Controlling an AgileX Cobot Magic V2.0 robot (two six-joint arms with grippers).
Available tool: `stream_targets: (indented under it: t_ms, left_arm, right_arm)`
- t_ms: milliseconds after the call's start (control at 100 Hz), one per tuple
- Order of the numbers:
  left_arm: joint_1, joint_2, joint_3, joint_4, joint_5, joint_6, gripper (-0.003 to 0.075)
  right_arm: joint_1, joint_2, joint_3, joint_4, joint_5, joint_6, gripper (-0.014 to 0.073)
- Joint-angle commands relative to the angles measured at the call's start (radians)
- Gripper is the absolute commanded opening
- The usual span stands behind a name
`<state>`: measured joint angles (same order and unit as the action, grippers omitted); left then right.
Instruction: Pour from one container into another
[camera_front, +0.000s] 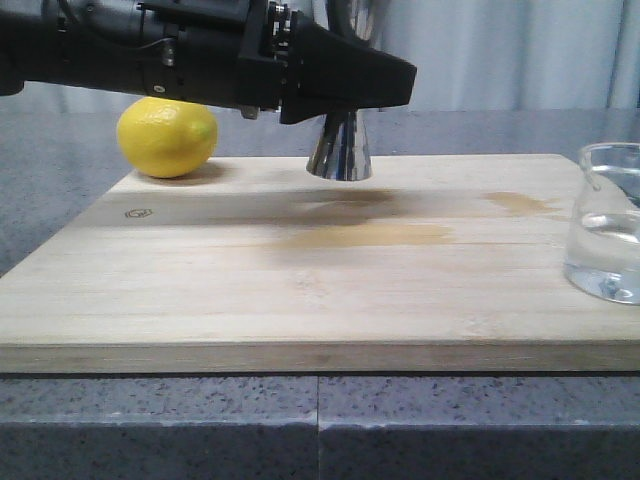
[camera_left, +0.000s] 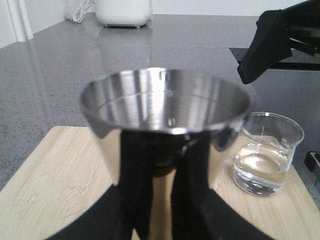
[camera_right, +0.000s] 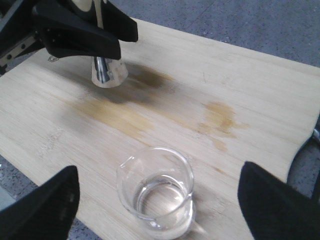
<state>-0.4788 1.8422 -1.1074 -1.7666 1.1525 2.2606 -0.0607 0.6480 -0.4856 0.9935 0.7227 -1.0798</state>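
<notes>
My left gripper (camera_front: 350, 95) pinches the jigger (camera_front: 340, 150) near the board's (camera_front: 300, 280) far edge, my right gripper (camera_right: 155, 200) spread around the beaker (camera_right: 157, 192) at its right edge; a crooked grab could spill water

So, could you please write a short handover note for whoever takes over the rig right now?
Left pincer: shut on the jigger, which is held upright above the board.
Right pincer: open, either side of the beaker, not gripping.
Beaker holds clear liquid, standing at the board's right edge.
Done: jigger secured.
Left: grasp beaker, lift, pour into jigger.
</notes>
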Motion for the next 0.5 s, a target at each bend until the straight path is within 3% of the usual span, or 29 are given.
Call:
stream_targets:
  t_ms: [0, 150, 490]
  left_arm:
    - [-0.008, -0.045, -0.030, -0.085, 0.079, 0.002, 0.0103]
    - [-0.008, -0.045, -0.030, -0.085, 0.079, 0.002, 0.0103]
    - [-0.008, -0.045, -0.030, -0.085, 0.079, 0.002, 0.0103]
  right_arm:
    - [0.000, 0.008, -0.048, 0.053, 0.002, 0.015, 0.0584]
    - [0.000, 0.008, -0.114, 0.035, 0.052, 0.092, 0.0584]
    - [0.000, 0.008, -0.196, -0.154, 0.196, 0.283, 0.0584]
